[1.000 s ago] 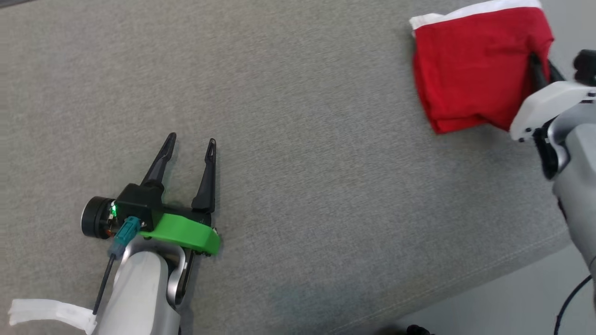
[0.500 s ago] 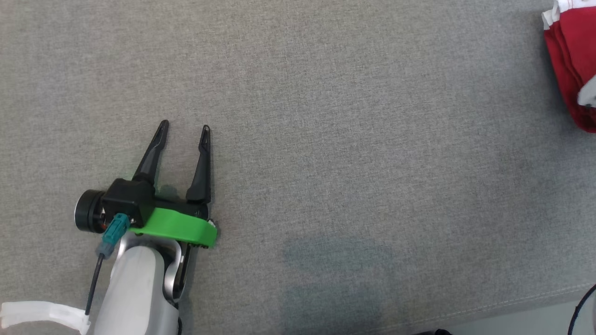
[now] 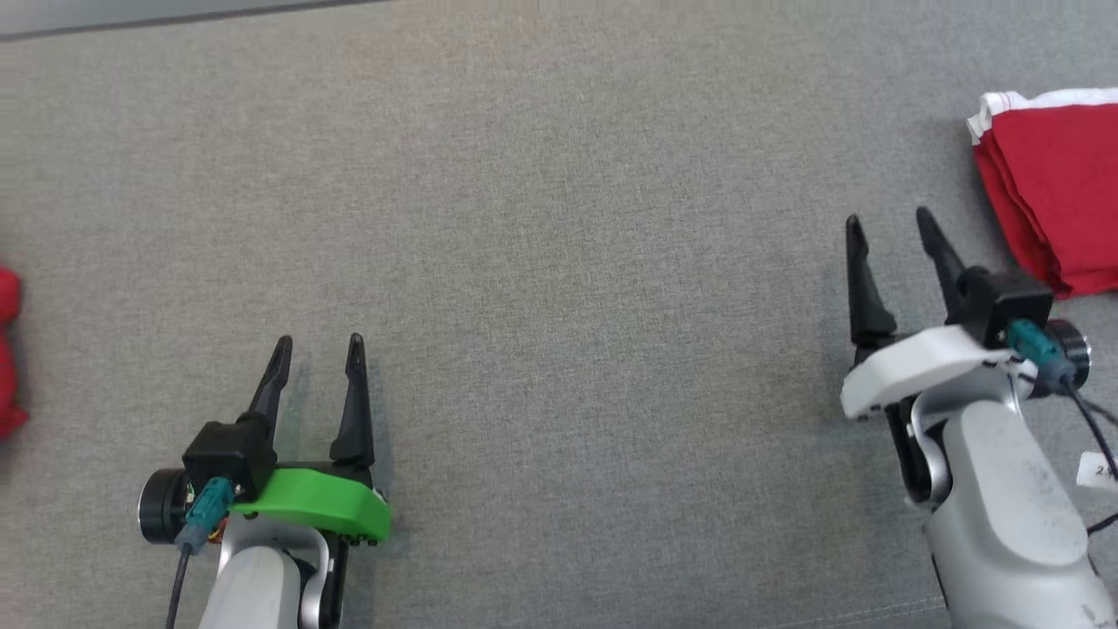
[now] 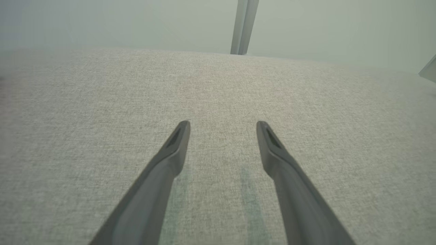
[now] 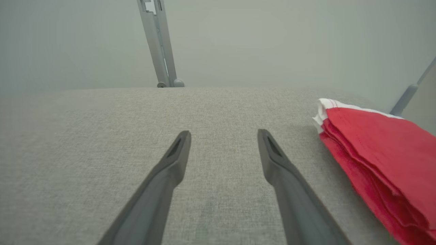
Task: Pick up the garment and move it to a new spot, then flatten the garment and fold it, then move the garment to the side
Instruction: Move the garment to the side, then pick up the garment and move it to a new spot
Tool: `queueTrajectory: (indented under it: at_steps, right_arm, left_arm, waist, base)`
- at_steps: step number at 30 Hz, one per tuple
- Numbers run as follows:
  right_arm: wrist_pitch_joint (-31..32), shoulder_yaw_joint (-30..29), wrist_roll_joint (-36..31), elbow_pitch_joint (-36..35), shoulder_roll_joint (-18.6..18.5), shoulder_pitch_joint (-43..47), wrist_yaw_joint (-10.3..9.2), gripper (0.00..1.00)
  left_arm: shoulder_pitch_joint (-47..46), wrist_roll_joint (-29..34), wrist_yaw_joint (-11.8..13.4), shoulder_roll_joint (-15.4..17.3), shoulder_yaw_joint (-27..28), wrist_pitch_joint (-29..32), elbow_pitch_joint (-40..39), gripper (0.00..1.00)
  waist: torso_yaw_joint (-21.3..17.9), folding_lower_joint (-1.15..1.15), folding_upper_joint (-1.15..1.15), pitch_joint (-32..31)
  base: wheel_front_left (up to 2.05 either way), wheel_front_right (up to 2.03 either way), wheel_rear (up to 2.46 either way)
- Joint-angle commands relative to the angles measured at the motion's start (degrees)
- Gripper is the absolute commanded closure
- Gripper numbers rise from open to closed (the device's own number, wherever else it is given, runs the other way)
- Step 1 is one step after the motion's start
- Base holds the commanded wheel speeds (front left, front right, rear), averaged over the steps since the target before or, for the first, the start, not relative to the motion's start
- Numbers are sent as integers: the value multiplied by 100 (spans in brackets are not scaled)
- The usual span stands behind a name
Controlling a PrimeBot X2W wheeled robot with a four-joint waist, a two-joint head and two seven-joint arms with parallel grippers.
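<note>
red folded garment [image 3: 1052, 188], long axis front-to-back

Soft, even light from above washes my head view, leaving the grey fabric surface [image 3: 559, 262] bright and flat, its weave crisp. Short, pale shadows lie close beside the left gripper [image 3: 319, 341] and the right gripper [image 3: 886, 217]. A slim darker band edges the left side of the folded red garment [image 3: 1057, 183]. My wrist views come back cooler, with a greenish cast. There the dark fingers [image 4: 160, 183] go soft toward the near edge, and faint green-grey shadow streaks lie between them. The surface's far edge bows from the wide lens, and the far wall [image 5: 272, 37] fades into pale haze.
</note>
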Motion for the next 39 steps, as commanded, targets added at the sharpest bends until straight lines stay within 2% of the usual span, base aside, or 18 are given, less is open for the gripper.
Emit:
queueTrajectory:
  at_steps: [1, 14, 23, 27, 32, 39]
  right_arm:
    - [-15, 58, 52, -72, 42, 293, -8, 0]
    - [-16, 443, 139, -352, 281, 1528, -8, 0]
    - [-16, 431, 235, -497, 293, 1862, -7, 0]
    - [-16, 436, 220, -475, 295, 1879, -7, 0]
    - [-16, 535, 168, -525, 295, 1871, -7, 0]
    - [-16, 1118, 318, -517, 213, 1700, -8, 0]
  left_arm:
    - [115, -61, 31, 24, -3, 1, 35, 0]
    - [908, -78, 98, 24, 215, 1, 174, 0]
    - [1170, -38, 110, 25, 355, 1, 17, 0]
    - [1178, -93, 145, 26, 347, 2, 28, 0]
    - [1110, -213, 295, 28, 373, 2, 59, 0]
    - [1093, -203, 447, 22, 592, 1, 174, 0]
  waist:
    - [227, 0, 0, -524]
    - [319, 0, 0, -1679]
    - [286, 0, 0, -1811]
    - [388, 0, 0, -1763]
    - [907, 0, 0, -1621]
    - [2141, 0, 0, -1468]
  base:
    - [0, 0, 0]
    - [0, 0, 0]
    - [0, 0, 0]
    - [0, 0, 0]
    - [0, 0, 0]
    - [0, 0, 0]
